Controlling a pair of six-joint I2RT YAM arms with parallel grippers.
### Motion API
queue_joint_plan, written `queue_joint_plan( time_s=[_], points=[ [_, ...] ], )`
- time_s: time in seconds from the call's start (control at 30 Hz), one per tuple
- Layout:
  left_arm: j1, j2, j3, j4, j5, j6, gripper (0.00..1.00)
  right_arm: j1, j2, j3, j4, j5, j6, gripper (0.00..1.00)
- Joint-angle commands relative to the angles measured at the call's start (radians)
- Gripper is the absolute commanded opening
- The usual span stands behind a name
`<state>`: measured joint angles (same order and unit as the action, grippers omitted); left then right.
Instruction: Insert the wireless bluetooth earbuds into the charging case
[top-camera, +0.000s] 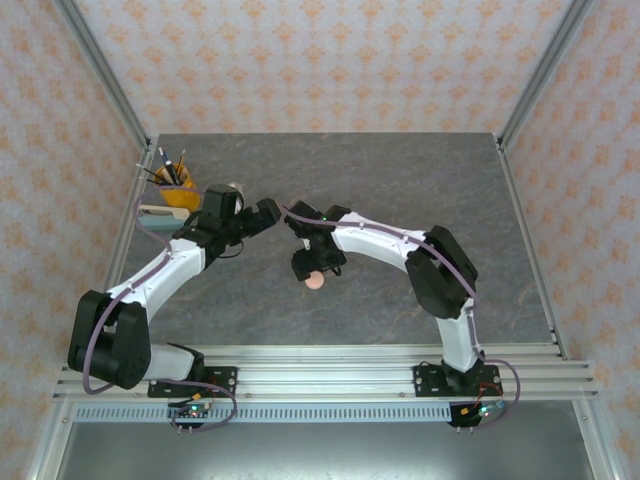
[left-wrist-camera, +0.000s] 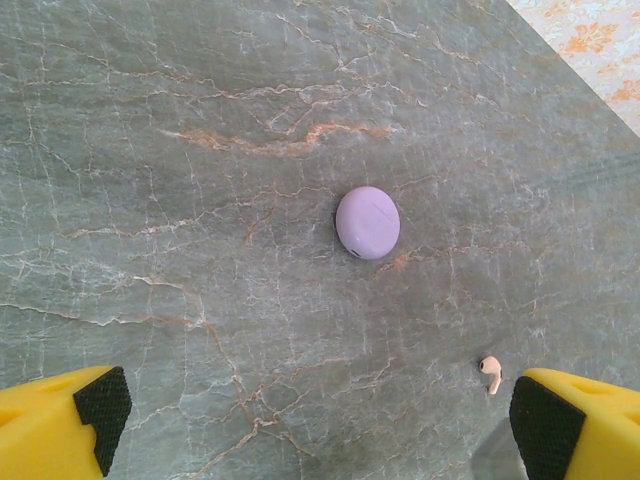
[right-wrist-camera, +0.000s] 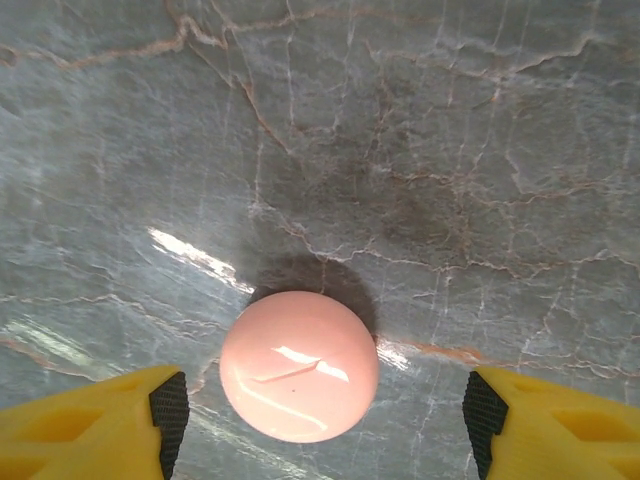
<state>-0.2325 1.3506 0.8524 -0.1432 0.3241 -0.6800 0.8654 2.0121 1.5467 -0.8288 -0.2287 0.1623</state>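
Straddling the closed salmon-pink charging case (right-wrist-camera: 300, 365), the right hand (right-wrist-camera: 326, 425) stands open, clear of it on both sides, likely positioned to grip it for lid opening. The left hand (left-wrist-camera: 325, 415) hangs wide open and empty over the counter (left-wrist-camera: 150, 200); a salmon-pink earbud (left-wrist-camera: 490, 373) lies loose near the closed lilac case (left-wrist-camera: 367, 222).

Counter (right-wrist-camera: 450, 150): we are logging a polished, stone-look slab, grey-green and veined, throwing soft glare.
Pink case (right-wrist-camera: 299, 365): we are noting smooth, glossy plastic with sharp highlights.
Lilac case (left-wrist-camera: 367, 222): we are reading smooth plastic, satin rather than shiny.
Pink earbud (left-wrist-camera: 490, 372): we are noting smooth plastic.
End effector fingers (left-wrist-camera: 610, 430): we are listing matt yellow plastic; pads (left-wrist-camera: 545, 430) matt black.
Rails (top-camera: 330, 362): we are recording bare silvery metal.
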Motion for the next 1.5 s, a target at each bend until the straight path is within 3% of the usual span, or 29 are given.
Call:
queue_joint_plan(
  time_s=[0.0,0.57,0.97,1.2,1.47],
  points=[
    [0.017,-0.032,0.024,-0.023,-0.027,0.022,1.00,0.010,0.032,0.048,-0.068,0.001,-0.057,0.75],
    [0.038,-0.071,-0.008,-0.018,-0.021,0.017,1.00,0.050,0.135,0.099,-0.144,0.077,-0.083,0.71],
    [0.042,-0.091,-0.022,-0.015,-0.022,0.013,1.00,0.050,0.143,0.087,-0.151,0.091,-0.014,0.57],
    [0.045,-0.098,-0.028,-0.014,-0.022,0.008,1.00,0.036,0.145,0.079,-0.210,0.168,0.216,0.52],
    [0.045,-0.097,-0.031,-0.001,-0.018,0.001,1.00,0.012,0.064,-0.034,-0.136,0.167,0.514,0.52]
  ],
)
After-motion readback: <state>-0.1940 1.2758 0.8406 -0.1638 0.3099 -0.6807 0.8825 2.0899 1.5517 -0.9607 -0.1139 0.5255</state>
